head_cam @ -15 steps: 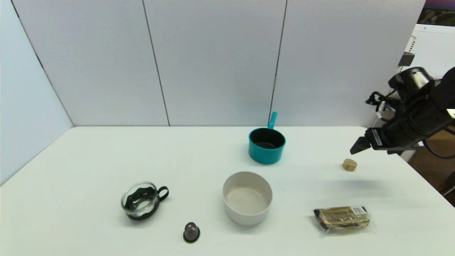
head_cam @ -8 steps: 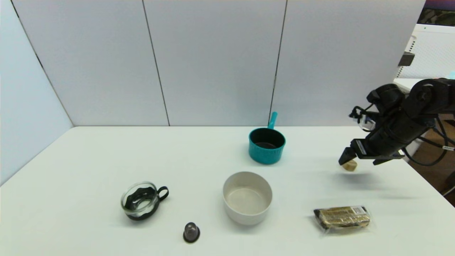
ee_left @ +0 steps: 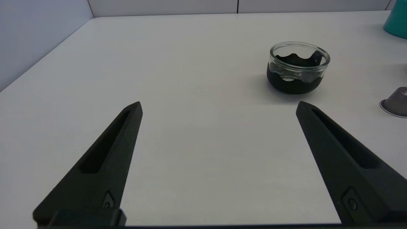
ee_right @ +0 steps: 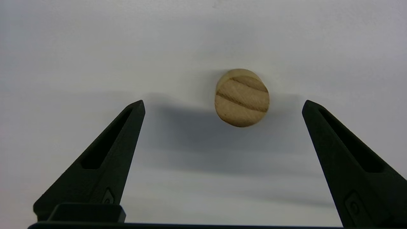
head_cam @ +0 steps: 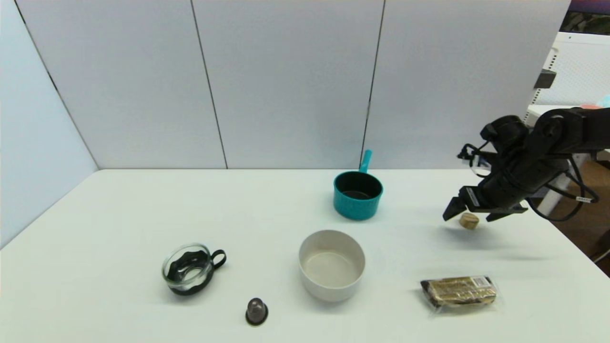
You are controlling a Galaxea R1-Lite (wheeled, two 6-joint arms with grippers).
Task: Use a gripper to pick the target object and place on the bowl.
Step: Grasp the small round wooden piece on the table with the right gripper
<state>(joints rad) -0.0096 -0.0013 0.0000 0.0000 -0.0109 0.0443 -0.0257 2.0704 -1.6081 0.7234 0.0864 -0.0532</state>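
Note:
The small tan wooden cylinder (head_cam: 469, 220) stands on the white table at the right; the right wrist view shows its grained top (ee_right: 242, 97). My right gripper (head_cam: 469, 215) hangs just above it, jaws wide open, one finger on each side, not touching it (ee_right: 222, 105). The off-white bowl (head_cam: 331, 264) stands empty near the table's middle front, well to the left of the cylinder. My left gripper (ee_left: 218, 106) is open and empty over bare table; it is out of the head view.
A teal pot with a handle (head_cam: 357, 194) stands behind the bowl. A wrapped brown bar (head_cam: 458, 290) lies at the front right. A glass cup in a black holder (head_cam: 188, 268) and a dark grey capsule (head_cam: 257, 310) sit front left. The table's right edge is near the right arm.
My right gripper has come down and leftward from above and to the right of the cylinder, and now straddles it. The cylinder and the other things have not moved.

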